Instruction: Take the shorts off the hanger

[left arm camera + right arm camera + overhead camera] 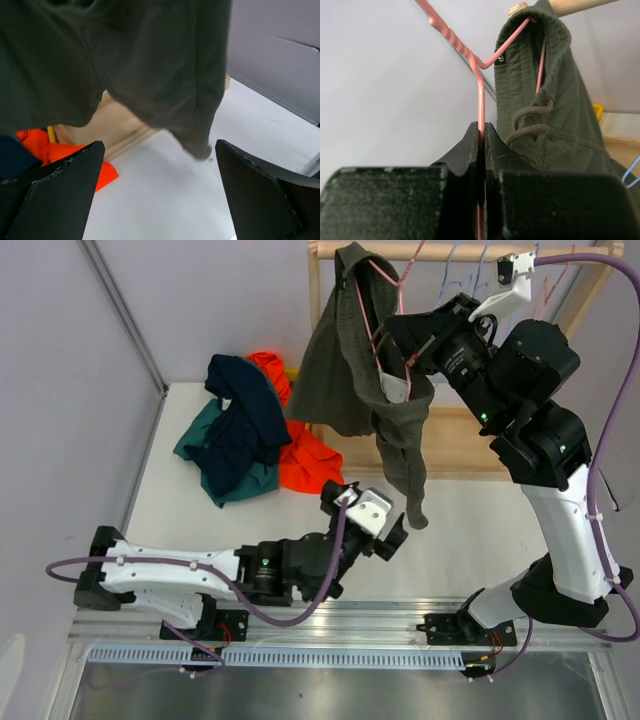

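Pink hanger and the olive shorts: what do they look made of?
Pink hanger: likely coated metal wire; thin, smooth, twisted at the neck. Olive shorts: matte woven fabric, perhaps cotton; stitched seams, limp folds.

Top cam overhead; wrist cams close-up; all share olive shorts (340, 370).

Lower wire of pink hanger (481, 100) gripped in right tool (481, 128).

Matt olive-grey cloth shorts (555, 125) hang on a smooth pink wire hanger (481, 100) from a pale wooden rail (580, 6).
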You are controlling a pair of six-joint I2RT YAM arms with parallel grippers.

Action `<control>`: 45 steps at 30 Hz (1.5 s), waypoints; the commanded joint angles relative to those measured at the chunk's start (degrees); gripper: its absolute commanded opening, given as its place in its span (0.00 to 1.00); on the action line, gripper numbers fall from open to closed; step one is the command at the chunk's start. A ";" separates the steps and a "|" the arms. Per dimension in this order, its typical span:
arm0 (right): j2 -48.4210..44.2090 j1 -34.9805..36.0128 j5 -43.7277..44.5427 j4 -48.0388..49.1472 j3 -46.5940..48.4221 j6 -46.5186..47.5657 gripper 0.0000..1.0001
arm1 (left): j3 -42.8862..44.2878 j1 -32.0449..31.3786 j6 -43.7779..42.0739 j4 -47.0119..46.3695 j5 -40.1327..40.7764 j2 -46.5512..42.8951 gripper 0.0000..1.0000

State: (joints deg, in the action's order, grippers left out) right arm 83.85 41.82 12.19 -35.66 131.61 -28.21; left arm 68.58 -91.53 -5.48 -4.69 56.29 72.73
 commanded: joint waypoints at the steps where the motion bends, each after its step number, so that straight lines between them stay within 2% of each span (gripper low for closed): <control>1: -2.03 0.98 1.79 7.18 -1.17 -0.62 0.00 | 7.16 1.87 -5.43 -7.00 -4.59 2.67 0.99; 7: -1.77 1.16 1.97 7.18 -1.71 -0.27 0.00 | 10.70 1.88 -4.19 -8.58 -7.86 6.81 0.99; 8: -1.85 1.16 1.88 7.10 -1.71 -0.36 0.00 | 10.70 1.88 -4.28 -8.93 -7.52 7.60 0.89; 9: -1.85 1.16 1.96 7.18 -1.71 -0.27 0.00 | 10.44 1.96 -4.45 -9.20 -6.99 8.13 0.75; 10: -2.11 1.24 1.97 7.18 -1.62 -0.10 0.00 | 10.35 2.05 -4.98 -10.33 -6.20 8.48 0.57; 11: -2.29 1.16 2.14 7.18 -1.62 -0.01 0.00 | 9.48 2.14 -5.24 -11.21 -4.37 8.74 0.31; 12: -2.38 1.16 2.14 7.18 -1.53 0.08 0.00 | 8.43 2.32 -5.25 -11.74 -3.91 8.92 0.19; 15: -2.29 1.07 2.49 6.48 -0.57 0.78 0.00 | 5.00 2.93 -4.46 -13.77 -3.91 8.66 0.01; 22: -1.59 -0.07 2.58 6.30 1.27 0.78 0.00 | -3.16 2.15 1.59 -14.30 -5.66 5.94 0.00; 25: 0.69 -1.56 2.23 5.52 6.36 1.13 0.00 | -7.65 -2.59 3.71 -14.47 -1.82 2.86 0.00; 26: 1.74 -2.27 1.62 3.86 8.55 1.22 0.00 | -11.06 -5.91 4.33 -14.47 -0.32 1.55 0.00; 28: 4.99 -3.76 0.56 2.27 14.77 0.79 0.00 | -12.67 -9.00 10.61 -10.36 3.54 0.40 0.00; 30: 6.05 -6.48 -1.54 1.64 16.48 -0.26 0.00 | -15.57 -13.49 14.59 -7.63 6.45 -0.91 0.00; 32: 5.97 -8.76 -3.21 2.17 15.43 -2.02 0.00 | -16.63 -17.35 22.15 -0.87 10.76 -1.10 0.00; 34: 5.19 -9.48 -4.10 2.44 14.29 -3.08 0.00 | -16.55 -18.51 30.55 4.14 12.08 -0.92 0.00; 35: 4.74 -9.74 -4.45 2.61 12.72 -3.87 0.00 | -16.37 -18.77 32.70 9.73 12.87 -0.92 0.00; 36: 4.30 -9.66 -4.62 2.79 11.83 -4.22 0.00 | -16.46 -18.86 34.37 10.83 13.05 -1.01 0.00; 39: 1.23 -9.39 -6.29 1.83 8.06 -6.24 0.00 | -16.02 -16.77 31.16 10.23 14.72 -2.50 0.00; 40: 0.18 -8.70 -6.47 1.13 6.92 -6.77 0.00 | -15.84 -14.84 28.18 10.23 14.03 -4.16 0.00; 41: -2.70 -6.34 -6.30 0.34 3.51 -6.95 0.00 | -15.75 -10.12 26.32 8.22 11.67 -5.22 0.00; 43: -6.14 -3.34 -5.07 -1.16 -0.20 -7.39 0.00 | -16.62 -5.00 16.24 1.83 8.15 -7.94 0.00; 44: -10.16 -2.11 -4.28 -2.73 -2.30 -7.91 0.00 | -16.81 -0.28 12.80 -1.52 6.39 -10.48 0.00; 45: -12.64 -0.53 -4.01 -3.27 -7.89 -10.00 0.00 | -16.29 1.94 7.03 -5.90 2.98 -11.37 0.00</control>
State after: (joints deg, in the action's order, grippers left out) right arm 82.24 37.89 5.56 -47.09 128.75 -34.79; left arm 51.77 -96.88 14.24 0.23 66.57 67.48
